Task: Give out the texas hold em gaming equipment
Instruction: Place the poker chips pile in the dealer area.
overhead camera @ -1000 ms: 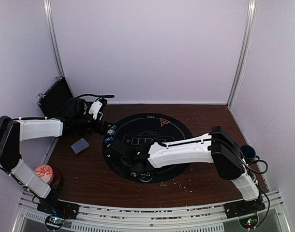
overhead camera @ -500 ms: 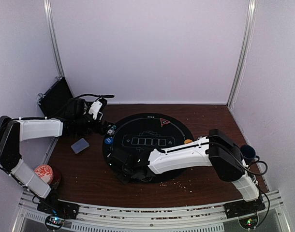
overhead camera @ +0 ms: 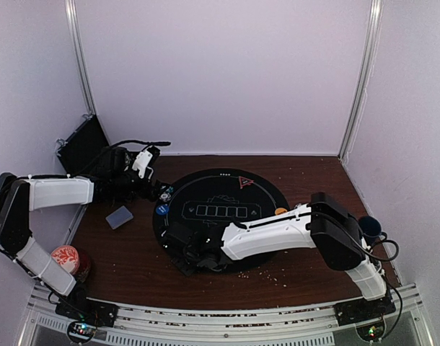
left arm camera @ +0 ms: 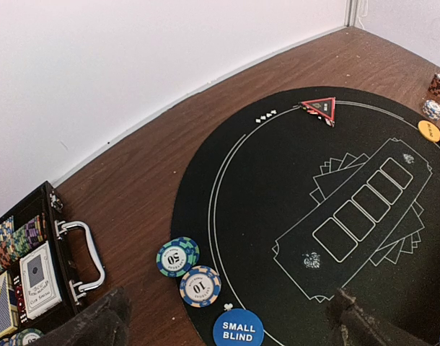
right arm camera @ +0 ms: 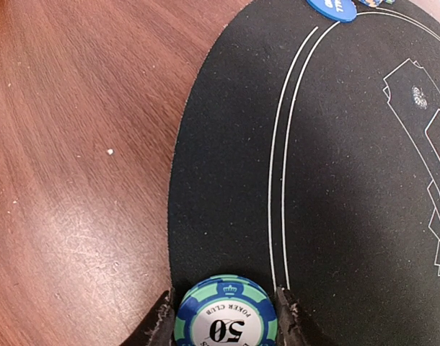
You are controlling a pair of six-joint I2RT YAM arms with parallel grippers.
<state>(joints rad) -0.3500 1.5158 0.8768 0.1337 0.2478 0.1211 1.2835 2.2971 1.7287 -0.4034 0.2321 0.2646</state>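
Poker chip with blue and green stripes and a 50 on it (right arm camera: 226, 324) lies flat between the two fingers of the right pincer (right arm camera: 225, 299), right at the near rim of the round black felt mat (right arm camera: 335, 180). The fingers are about half open and press the chip from both sides. I cannot tell if it rests on the mat yet. A second ago this arm was further in over the mat. It has slid toward the near rim, so I think the chip is about to be put down for the near seat. That move also uncovered a round orange button (overhead camera: 280, 211) on the mat's right side. Further off, the left pincer (left arm camera: 231, 299) hangs wide open and empty, and it has not moved. Below it are a round blue SMALL BLIND button (left arm camera: 237, 329) on the mat, and a teal 50 chip (left arm camera: 177, 256) and a blue 10 chip (left arm camera: 200, 285) on the mat's rim. Far back sits the red triangle marker (left arm camera: 320, 108)
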